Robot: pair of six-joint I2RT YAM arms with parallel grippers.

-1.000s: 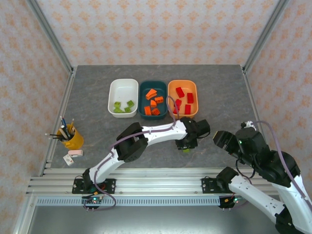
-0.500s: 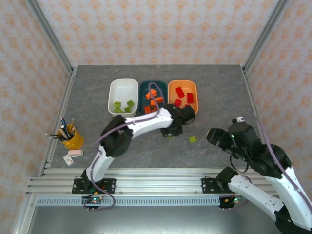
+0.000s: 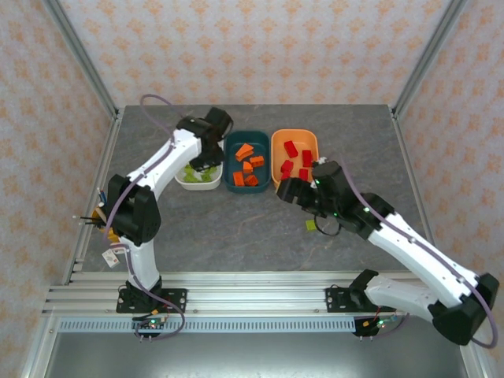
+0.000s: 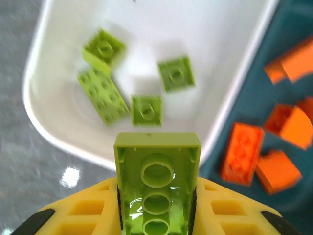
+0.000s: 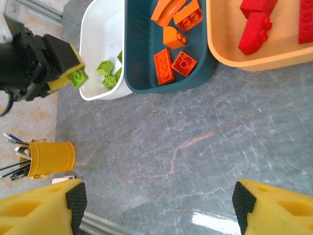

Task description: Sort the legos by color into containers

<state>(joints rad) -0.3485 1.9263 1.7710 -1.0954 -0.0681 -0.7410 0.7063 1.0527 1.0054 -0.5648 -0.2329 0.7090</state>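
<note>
Your left claw [image 4: 156, 208] has swung across the worktop [image 3: 236, 244] to hang over the white tub [image 4: 225, 44], clamped on a lime brick [image 4: 157, 152] ready to drop, while your right claw [image 5: 156, 205], spread wide, nears the stray lime brick [image 3: 312, 226].

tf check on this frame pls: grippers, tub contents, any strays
1. Left gripper is shut on a lime brick. True.
2. The white tub holds red bricks. False: four lime legos lie in it.
3. Right gripper is open. True.
4. The teal tub is empty. False: orange legos lie in it.
5. A stray lime lego lies on the table. True.
</note>
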